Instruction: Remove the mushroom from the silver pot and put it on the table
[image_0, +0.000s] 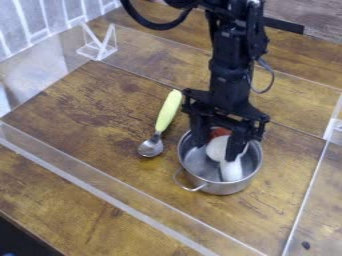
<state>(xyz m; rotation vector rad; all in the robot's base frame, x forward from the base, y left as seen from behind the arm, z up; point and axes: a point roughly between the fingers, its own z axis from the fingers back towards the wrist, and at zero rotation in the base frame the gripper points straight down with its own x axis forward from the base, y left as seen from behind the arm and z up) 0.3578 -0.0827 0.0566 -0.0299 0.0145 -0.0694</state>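
Note:
The silver pot (201, 181) stands on the wooden table (80, 110), right of centre. Inside it the mushroom (218, 150) lies on its side, its white stem showing and a bit of red-brown cap at the top, near the gripper's base. My gripper (221, 156) points straight down into the pot. Its black fingers (195, 136) sit on either side of the mushroom, closed against it. Part of the mushroom is hidden by the fingers.
A metal spoon with a yellow-green handle (167, 110) lies just left of the pot. Clear acrylic walls (94, 190) edge the table at the front and sides. A clear plastic stand (96, 42) sits at the back left.

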